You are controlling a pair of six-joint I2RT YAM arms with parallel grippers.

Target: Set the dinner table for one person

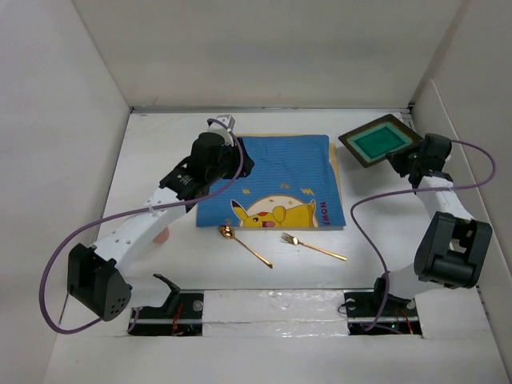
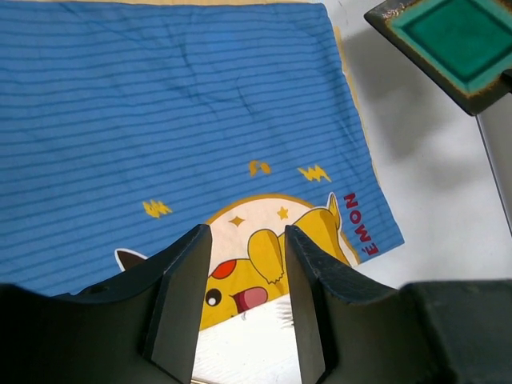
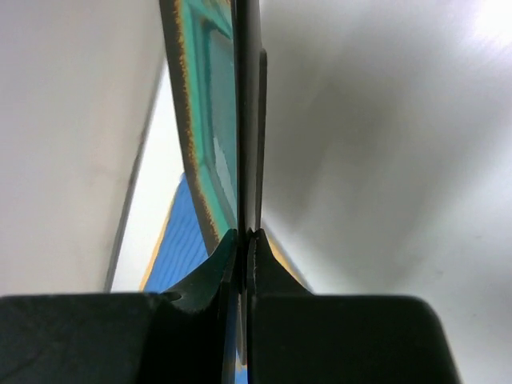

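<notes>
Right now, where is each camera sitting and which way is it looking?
Top external: above and behind the arms, looking down at the dinner table; both arms show.
Left wrist: on the left gripper, facing down at the blue placemat; its open fingers show.
Right wrist: on the right gripper, facing the green plate it pinches.
All three show plate and placemat.

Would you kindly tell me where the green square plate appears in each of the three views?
Top external: the green plate is upper right, pinched by the right gripper.
Left wrist: top right corner, cut off by the frame.
Right wrist: edge-on, upper centre-left, clamped at its rim.
Shared landmark: the blue placemat, near the plate in all three.
</notes>
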